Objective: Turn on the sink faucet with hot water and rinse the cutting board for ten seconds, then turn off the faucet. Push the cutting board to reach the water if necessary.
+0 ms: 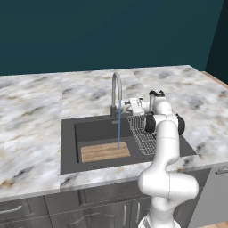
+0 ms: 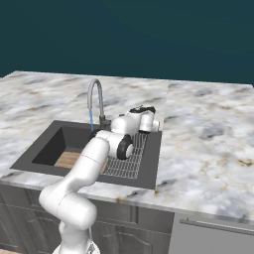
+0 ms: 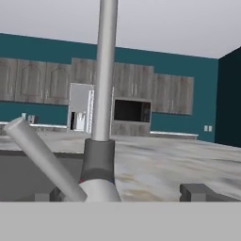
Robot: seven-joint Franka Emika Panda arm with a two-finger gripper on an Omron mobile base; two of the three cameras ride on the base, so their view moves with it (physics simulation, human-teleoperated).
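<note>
One water (image 1: pixel 118 127) stream runs from sink faucet (image 1: pixel 116 91) onto cutting board (image 1: pixel 105 152), laid flat in sink (image 1: pixel 68 147) for rinsing; pincer (image 3: pixel 122 193) wide open, empty, beside lever.

We see a faucet (image 1: pixel 116 91) of smooth brushed metal, a board (image 1: pixel 105 152) of matt planked wood, a matt charcoal sink (image 1: pixel 69 147), a thin wire rack (image 1: pixel 141 132), and a surface (image 1: pixel 31 116) of glossy veined marble.
</note>
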